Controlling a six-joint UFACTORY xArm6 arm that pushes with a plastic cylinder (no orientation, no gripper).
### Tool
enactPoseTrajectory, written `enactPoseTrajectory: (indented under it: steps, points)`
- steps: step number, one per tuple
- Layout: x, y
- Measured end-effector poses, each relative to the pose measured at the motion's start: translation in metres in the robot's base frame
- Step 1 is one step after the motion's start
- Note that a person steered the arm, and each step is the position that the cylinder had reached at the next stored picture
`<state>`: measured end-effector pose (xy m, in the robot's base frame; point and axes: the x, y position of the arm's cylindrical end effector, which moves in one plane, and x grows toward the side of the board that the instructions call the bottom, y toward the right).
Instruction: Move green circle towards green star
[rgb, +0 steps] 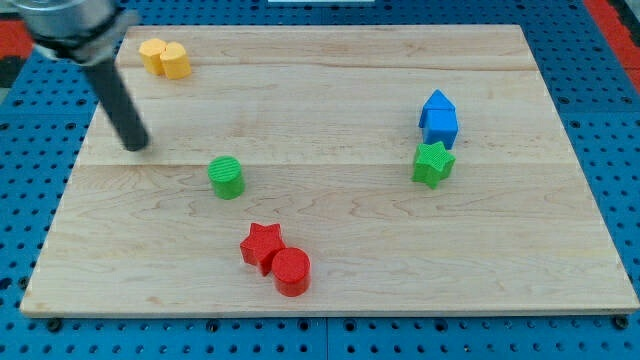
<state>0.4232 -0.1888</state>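
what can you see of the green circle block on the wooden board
The green circle block is a short ribbed cylinder, plastic-looking, standing upright on the pale wooden board, left of centre. Nothing touches it. My tip is up and to the view's left, apart; the red star lies below, the green star far right.

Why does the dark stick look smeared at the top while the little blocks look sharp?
In the camera view, the rod's upper part is blurred at the view's top left, and my tip is blurred too, up and left of the green circle, not touching it. The green star and board are sharp, evenly lit, with only soft short shadows and no glare.
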Motion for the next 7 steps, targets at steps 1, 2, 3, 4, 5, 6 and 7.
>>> enactPoseTrajectory:
  steps: [1,2,3,4,5,6,7]
  points:
    - [0.032,0.003]
    - [0.052,0.042]
    - [0.052,0.11]
    - [0.029,0.076]
    - [0.028,0.126]
    - [0.037,0.172]
    - [0.037,0.196]
